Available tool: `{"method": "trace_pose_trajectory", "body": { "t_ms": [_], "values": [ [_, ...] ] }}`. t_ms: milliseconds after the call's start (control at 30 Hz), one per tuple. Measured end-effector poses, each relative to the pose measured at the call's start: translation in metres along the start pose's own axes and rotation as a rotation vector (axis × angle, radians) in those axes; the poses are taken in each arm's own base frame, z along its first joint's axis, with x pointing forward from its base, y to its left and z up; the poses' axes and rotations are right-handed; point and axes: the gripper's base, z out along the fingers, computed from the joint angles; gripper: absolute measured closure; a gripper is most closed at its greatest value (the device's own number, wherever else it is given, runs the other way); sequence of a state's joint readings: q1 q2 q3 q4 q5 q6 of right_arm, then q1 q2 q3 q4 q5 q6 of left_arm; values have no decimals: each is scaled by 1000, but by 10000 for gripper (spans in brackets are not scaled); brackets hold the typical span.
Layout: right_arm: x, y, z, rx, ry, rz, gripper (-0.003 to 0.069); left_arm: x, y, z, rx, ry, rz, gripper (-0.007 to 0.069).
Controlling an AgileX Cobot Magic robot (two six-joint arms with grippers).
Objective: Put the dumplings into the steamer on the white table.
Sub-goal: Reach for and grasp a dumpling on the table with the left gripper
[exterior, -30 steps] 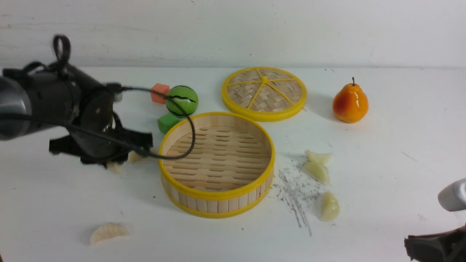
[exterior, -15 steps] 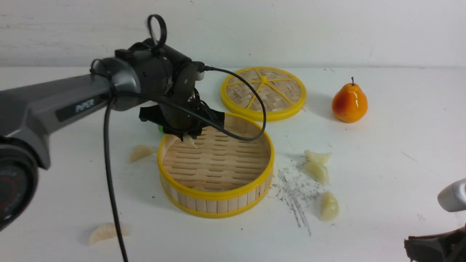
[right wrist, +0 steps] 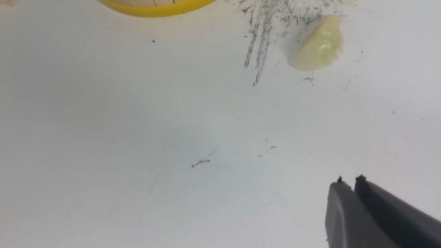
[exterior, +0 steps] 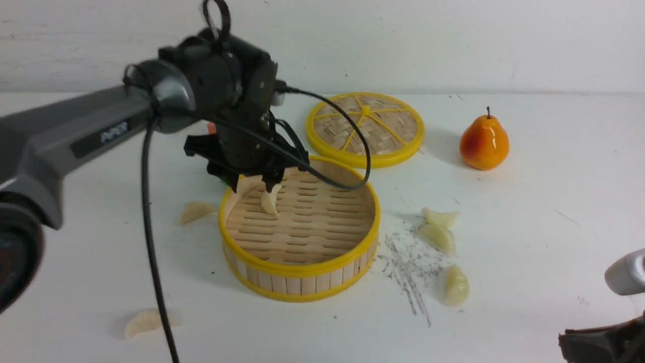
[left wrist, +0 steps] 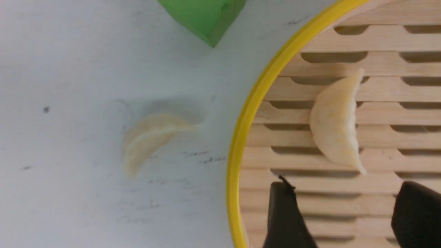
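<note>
Your left gripper (exterior: 253,182) stands open-jawed above the steamer (exterior: 302,270), a cream dumpling (left wrist: 336,132) seemingly loose on its slats near the wall; leave low and you could knock that wall.

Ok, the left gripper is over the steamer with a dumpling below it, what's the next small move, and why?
Probably lift the left gripper clear of the steamer and swing it toward the cream dumpling lying on the white table just outside the rim. Its jaws stand open and one dumpling lies free on the slats, so that drop looks done; five wait outside.
</note>
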State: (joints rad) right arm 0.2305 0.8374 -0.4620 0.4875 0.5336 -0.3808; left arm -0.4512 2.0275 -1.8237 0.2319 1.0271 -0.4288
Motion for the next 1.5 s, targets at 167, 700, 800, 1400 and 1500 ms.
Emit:
{"method": "trace_pose_trajectory", "body": {
  "t_ms": [167,700,800,1400,1500],
  "values": [
    [0,1,0,-6,-2,11,610,22,20,-73,19,28,90,295],
    [1,7,0,-72,15,48,598,163,49,22,-64,273,441,228],
    [1,7,0,-73,18,47,596,160,50,23,-83,242,463,169],
    [2,7,0,-75,19,47,575,157,72,36,-17,274,238,358],
    [2,7,0,-77,19,49,575,157,71,37,-3,266,234,494]
  ]
}}
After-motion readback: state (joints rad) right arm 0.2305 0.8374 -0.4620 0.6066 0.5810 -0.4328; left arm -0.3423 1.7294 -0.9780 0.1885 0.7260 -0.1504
